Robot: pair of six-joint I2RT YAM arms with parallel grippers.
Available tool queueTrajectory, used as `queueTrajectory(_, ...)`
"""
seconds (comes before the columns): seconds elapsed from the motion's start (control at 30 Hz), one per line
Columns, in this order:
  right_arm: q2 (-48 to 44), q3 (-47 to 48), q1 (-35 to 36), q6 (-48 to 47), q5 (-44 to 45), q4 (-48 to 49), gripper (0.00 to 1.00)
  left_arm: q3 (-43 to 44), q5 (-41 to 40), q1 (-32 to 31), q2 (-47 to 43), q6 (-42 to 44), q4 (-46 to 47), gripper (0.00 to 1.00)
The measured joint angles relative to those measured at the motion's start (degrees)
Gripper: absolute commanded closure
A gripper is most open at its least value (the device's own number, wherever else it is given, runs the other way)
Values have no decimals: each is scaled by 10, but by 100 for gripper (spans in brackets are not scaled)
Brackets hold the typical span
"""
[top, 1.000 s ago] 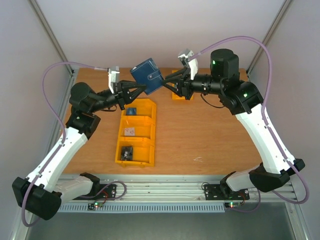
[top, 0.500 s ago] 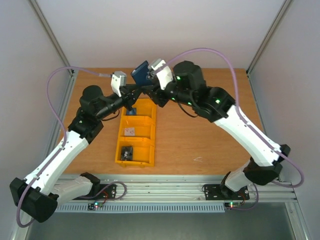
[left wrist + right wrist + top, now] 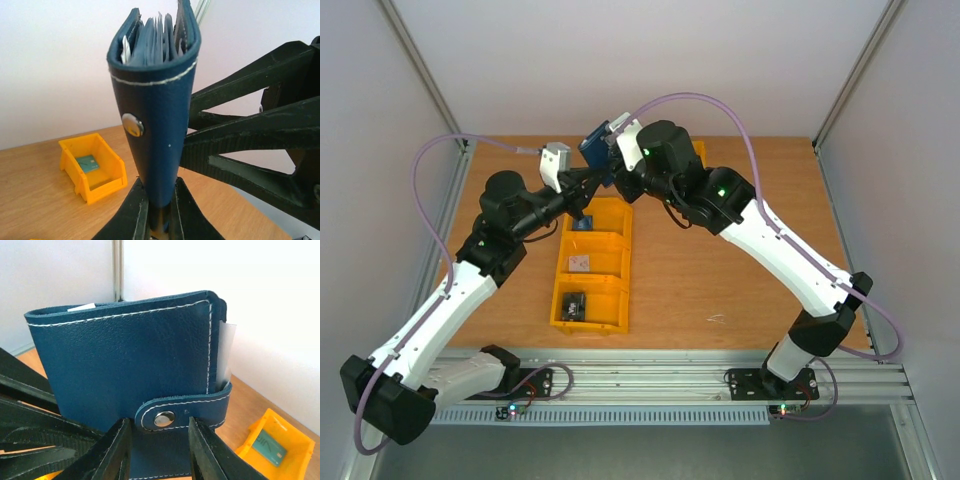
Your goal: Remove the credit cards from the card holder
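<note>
**A:** Where is the card holder?

**B:** Upper centre of the overhead frame, lifted off the table, between the two arm tips. It is folded shut, with the strap's snap fastened. In the left wrist view it stands upright, and the pocket layers show end-on at the top of the frame.

**A:** And the left gripper?

**B:** Bottom centre of its own view. The jaws are pinched tight on the holder's lower edge.

**A:** The other side?

**B:** The right gripper sits low centre in its view. Its fingers are part-way apart and stand in front of the holder's broad face, one on either side of the snap. Nothing is clamped between them. I cannot tell whether the tips touch the leather. From the left wrist camera, its black fingers come in from the right of the frame up to the holder's side.

**A:** Any sign of the credit cards?

**B:** They are tucked in the holder and only pale edges show. One runs along the holder's right side above the strap, and a sliver shows at its top left. No print is readable.

**A:** What else is on the table?

**B:** A small yellow bin at the lower right of the right wrist view, with a teal card lying flat in it. A long yellow tray with three compartments sits left of centre in the overhead view. There is a small item in each compartment, too small to identify.
</note>
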Motion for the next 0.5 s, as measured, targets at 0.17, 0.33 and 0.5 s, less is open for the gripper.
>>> queueTrajectory(0.17,12,12,4,-3,26,1,72,-2,-7,1,0,-3,0,100)
queueTrajectory(0.33,30,33,7,-6,47,-5,71,-5,-15,4,0,-9,0,100)
queueTrajectory(0.5,46,54,9,-10,61,-17,66,-8,-22,5,0,-11,0,100)
